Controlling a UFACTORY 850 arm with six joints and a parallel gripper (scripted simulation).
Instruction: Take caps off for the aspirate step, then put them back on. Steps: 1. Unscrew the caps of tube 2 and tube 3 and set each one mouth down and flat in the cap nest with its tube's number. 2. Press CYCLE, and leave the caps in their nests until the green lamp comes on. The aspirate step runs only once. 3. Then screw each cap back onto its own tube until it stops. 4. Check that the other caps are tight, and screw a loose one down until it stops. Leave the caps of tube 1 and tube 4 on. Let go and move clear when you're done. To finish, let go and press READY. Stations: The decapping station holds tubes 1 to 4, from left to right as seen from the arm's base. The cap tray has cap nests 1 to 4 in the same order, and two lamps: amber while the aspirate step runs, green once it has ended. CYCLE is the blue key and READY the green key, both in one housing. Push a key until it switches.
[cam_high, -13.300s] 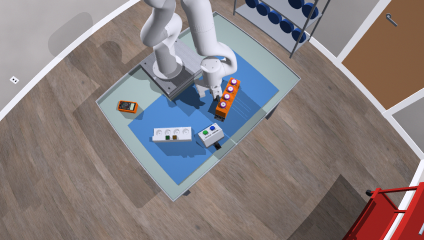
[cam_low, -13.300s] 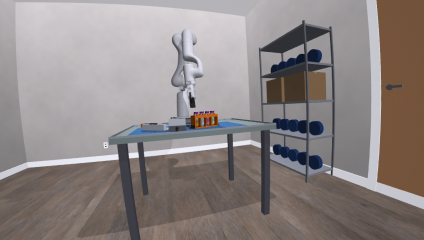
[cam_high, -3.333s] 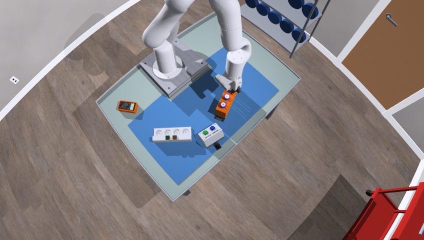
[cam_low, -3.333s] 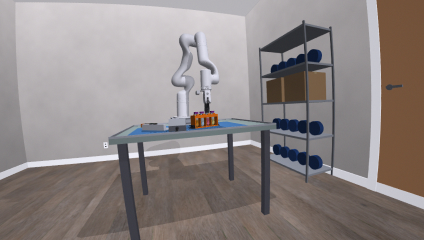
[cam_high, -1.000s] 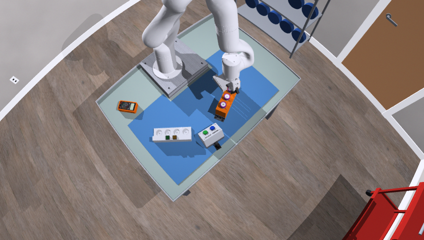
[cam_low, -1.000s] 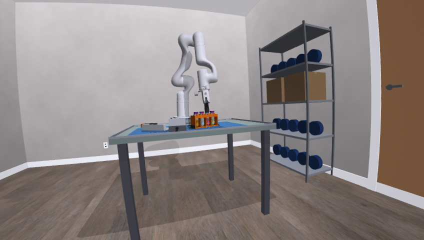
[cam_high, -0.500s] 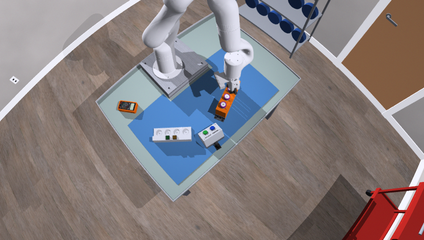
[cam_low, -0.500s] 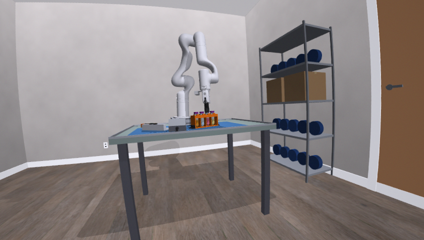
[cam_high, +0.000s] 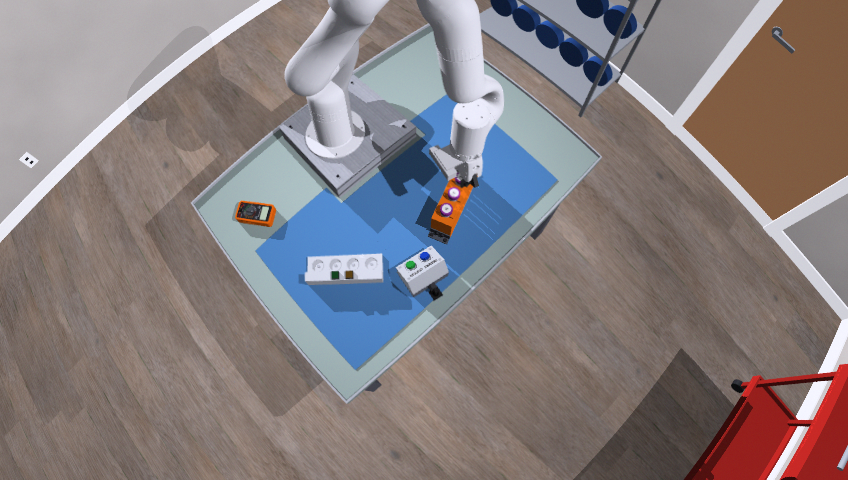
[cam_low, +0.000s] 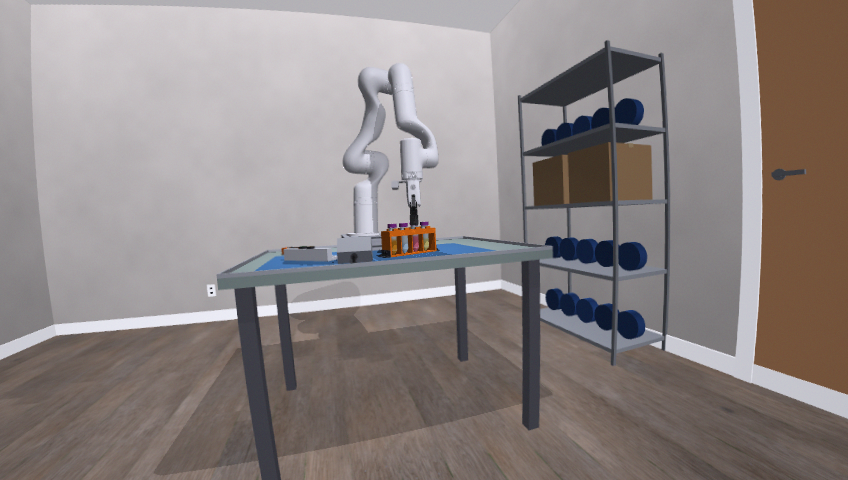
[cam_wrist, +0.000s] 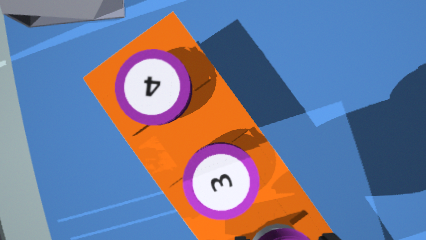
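In the wrist view, the jaws (cam_high: 467, 180) (cam_low: 414, 217) are clamped on the purple cap of tube 2 (cam_wrist: 283, 235) at the bottom edge, below cap 3 (cam_high: 453, 193) (cam_wrist: 221, 181). The counter (cam_high: 229, 221) (cam_low: 380, 270) stands on a wooden floor (cam_high: 535, 368) (cam_low: 380, 380), shelves (cam_high: 595, 89) (cam_low: 612, 237) at right in the exterior view.

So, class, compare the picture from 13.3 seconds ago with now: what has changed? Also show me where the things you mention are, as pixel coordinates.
The pincer (cam_high: 462, 179) (cam_low: 414, 223) (cam_wrist: 284, 236) has moved from beside the decapping station (cam_high: 442, 224) (cam_low: 386, 243) (cam_wrist: 176, 135) to tube 2, rightward in the top view, and taken hold of its cap (cam_high: 458, 179) (cam_wrist: 284, 234). The cap tray (cam_high: 343, 277) (cam_low: 308, 255) and key housing (cam_high: 423, 276) (cam_low: 354, 245) stayed put.
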